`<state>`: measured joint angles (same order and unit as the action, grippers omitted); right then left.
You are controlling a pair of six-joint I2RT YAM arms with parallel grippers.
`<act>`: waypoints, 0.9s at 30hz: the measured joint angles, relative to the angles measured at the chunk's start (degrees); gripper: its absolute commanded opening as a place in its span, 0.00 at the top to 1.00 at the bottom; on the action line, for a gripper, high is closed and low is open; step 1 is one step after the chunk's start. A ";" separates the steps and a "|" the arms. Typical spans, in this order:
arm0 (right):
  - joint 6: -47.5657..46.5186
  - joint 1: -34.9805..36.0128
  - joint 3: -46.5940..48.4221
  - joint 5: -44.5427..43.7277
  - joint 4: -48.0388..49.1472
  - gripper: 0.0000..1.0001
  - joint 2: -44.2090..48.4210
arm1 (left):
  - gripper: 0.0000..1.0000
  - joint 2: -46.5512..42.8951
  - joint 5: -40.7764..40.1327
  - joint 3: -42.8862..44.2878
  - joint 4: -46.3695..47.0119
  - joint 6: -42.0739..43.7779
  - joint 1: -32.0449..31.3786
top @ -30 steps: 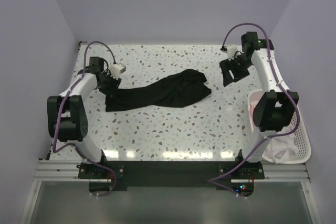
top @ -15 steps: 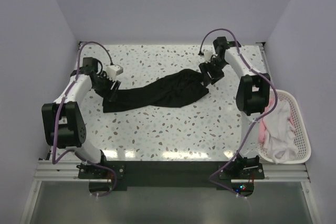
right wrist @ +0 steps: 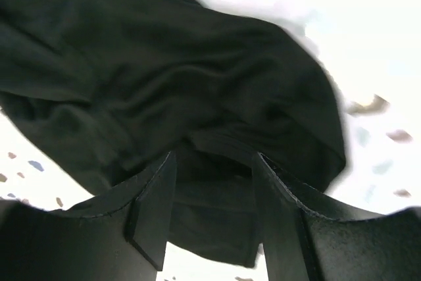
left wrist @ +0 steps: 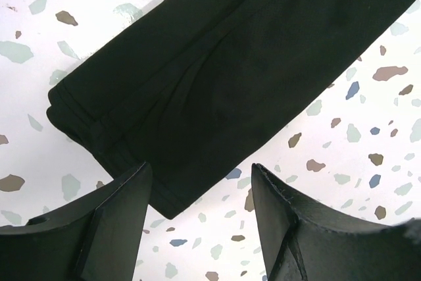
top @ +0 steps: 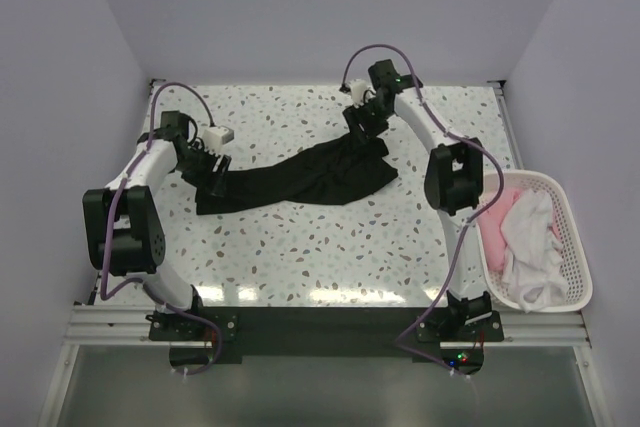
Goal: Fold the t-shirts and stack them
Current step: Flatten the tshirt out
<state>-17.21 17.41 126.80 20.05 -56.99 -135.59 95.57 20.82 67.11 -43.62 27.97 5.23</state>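
Observation:
A black t-shirt (top: 300, 177) lies bunched in a long band across the speckled table. My left gripper (top: 214, 175) is open just above its left end; in the left wrist view the shirt's hemmed corner (left wrist: 164, 97) lies between and ahead of the fingers (left wrist: 118, 222). My right gripper (top: 362, 127) is open over the shirt's far right end; in the right wrist view black fabric (right wrist: 197, 97) fills the gap between the open fingers (right wrist: 154, 208), not pinched. White and pink shirts (top: 528, 242) lie in the basket.
A white slatted basket (top: 572, 257) stands at the table's right edge, near the right arm's base. A white connector block (top: 222, 133) sits on the left wrist. Purple walls close in the table at the back and sides.
My right arm swung left from the table's right side and came over the shirt's far right end. My left gripper stayed at the shirt's left end, shifting slightly.

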 measured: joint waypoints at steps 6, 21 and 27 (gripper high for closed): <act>-3.91 9.16 -3.17 -1.51 0.90 0.41 0.00 | 0.33 0.00 0.00 0.02 -0.35 -1.42 0.02; -7.43 9.77 -8.74 -12.11 2.80 0.44 0.00 | 0.32 0.02 -0.11 0.02 -0.37 -2.43 0.02; -5.90 9.53 -4.85 -12.92 2.25 0.43 -0.07 | 0.32 0.22 -0.28 0.02 -0.33 -2.45 0.02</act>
<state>-23.11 26.94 121.95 7.14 -54.74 -135.66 95.79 20.53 67.13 -43.94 25.52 5.26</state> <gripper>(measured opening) 0.565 0.676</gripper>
